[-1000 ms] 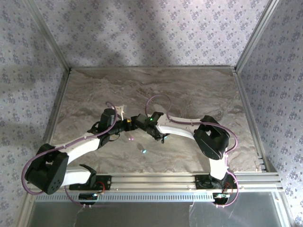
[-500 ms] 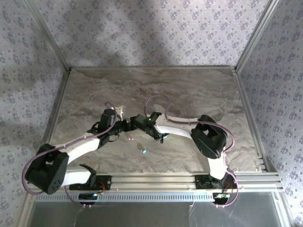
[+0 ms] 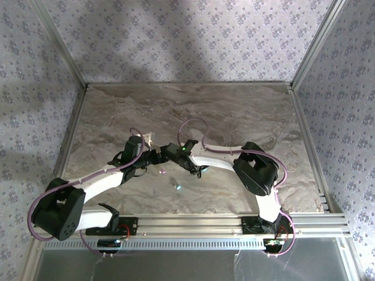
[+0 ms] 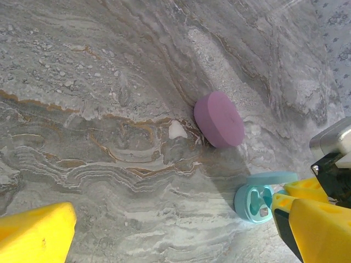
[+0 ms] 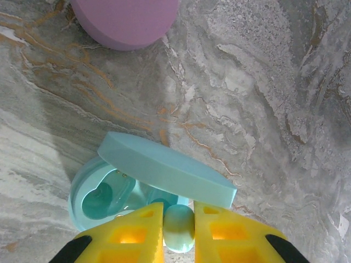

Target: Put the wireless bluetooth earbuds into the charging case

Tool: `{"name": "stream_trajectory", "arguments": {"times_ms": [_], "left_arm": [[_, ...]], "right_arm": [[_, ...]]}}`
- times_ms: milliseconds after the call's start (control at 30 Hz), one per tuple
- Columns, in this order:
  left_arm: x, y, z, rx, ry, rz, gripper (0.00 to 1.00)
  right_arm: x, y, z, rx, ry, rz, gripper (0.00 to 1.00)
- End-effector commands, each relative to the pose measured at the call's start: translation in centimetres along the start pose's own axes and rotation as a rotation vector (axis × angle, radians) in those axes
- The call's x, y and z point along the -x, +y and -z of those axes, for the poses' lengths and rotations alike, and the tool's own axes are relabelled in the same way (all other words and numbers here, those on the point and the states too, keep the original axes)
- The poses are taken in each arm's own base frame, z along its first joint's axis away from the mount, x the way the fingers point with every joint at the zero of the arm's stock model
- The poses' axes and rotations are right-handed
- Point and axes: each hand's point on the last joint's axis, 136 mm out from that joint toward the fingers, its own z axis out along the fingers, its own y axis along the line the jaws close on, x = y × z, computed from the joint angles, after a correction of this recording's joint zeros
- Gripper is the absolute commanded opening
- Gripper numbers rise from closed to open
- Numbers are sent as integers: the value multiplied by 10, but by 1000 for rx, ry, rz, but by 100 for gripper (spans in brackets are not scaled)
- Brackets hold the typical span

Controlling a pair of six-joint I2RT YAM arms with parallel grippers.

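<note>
In the right wrist view, the right gripper [image 5: 179, 212] has its two yellow fingers [image 5: 137, 233] drawn in to a narrow gap. They pinch a tiny glossy pale teal earbud [image 5: 179, 231] between them. The bud sits at the near rim of the open pale teal oval charging case [image 5: 101, 200], whose flat lid [image 5: 164, 167] stands tilted up over the base. It is not yet seated in a well. One well shows as a darker teal hollow at the left of the base; whether it holds anything cannot be told. A closed pink oval case [image 5: 126, 22] lies farther off on the grey marble-patterned table [image 5: 263, 82], apart from the teal one.

In the left wrist view, the left gripper [image 4: 173, 224] is spread wide and holds nothing. Its yellow fingers [image 4: 33, 235] sit at the two lower corners of that view. Beyond them, the pink case [image 4: 219, 119] and the open teal case [image 4: 253, 203] lie near each other without touching.

From above, both grippers meet near the middle of the table [image 3: 234, 111], the left [image 3: 153, 157] just beside the right [image 3: 197, 170]. A second tiny pale teal bud [image 3: 177, 187] lies alone on the marble, nearer the arm bases.
</note>
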Motion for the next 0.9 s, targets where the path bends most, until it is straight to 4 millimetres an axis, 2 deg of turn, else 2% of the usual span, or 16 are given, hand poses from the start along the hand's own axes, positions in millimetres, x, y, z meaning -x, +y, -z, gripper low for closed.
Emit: {"name": "stream_trajectory", "arguments": {"times_ms": [0, 867], "left_arm": [[19, -40, 7, -151, -52, -40, 100], [19, -41, 8, -154, -53, -39, 100]], "right_arm": [[-6, 3, -12, -54, 25, 25, 19], [-14, 8, -22, -80, 48, 53, 20]]}}
